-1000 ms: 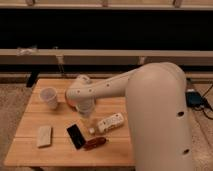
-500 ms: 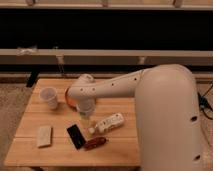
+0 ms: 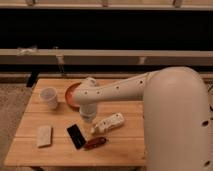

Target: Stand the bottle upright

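The bottle (image 3: 110, 122) lies on its side on the wooden table (image 3: 125, 150), right of centre, with its narrow cap end pointing left toward the gripper (image 3: 88, 120). It has not shifted over the last second. The gripper has stayed at about the same height and now hangs just beside the cap end, its jaws spread and holding nothing. I judge the grasp is about to start. The black phone (image 3: 76, 136) and the reddish-brown oblong object (image 3: 95, 143) lie near, so room is tight.
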You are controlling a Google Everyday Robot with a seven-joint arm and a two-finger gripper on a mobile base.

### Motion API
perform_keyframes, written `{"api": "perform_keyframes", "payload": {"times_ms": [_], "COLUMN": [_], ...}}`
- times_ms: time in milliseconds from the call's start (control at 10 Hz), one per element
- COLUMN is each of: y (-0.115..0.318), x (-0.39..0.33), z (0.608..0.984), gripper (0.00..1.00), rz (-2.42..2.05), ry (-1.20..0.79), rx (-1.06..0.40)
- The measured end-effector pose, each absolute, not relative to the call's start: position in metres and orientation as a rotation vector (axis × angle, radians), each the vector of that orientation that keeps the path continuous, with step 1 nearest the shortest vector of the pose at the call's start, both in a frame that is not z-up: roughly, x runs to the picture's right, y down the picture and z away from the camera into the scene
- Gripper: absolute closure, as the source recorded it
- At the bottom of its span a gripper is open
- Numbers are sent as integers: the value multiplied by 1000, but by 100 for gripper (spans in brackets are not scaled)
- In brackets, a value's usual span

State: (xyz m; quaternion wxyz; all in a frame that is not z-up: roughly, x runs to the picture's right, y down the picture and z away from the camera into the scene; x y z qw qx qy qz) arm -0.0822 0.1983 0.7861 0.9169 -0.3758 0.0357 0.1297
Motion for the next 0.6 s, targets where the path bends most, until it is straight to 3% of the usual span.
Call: {"api": "perform_keyframes", "payload": {"times_ms": [600], "y": [213], "x": [-72], "z": [793], "gripper": [35], "rz": [286], "ry": [81], "rx": [-744]}}
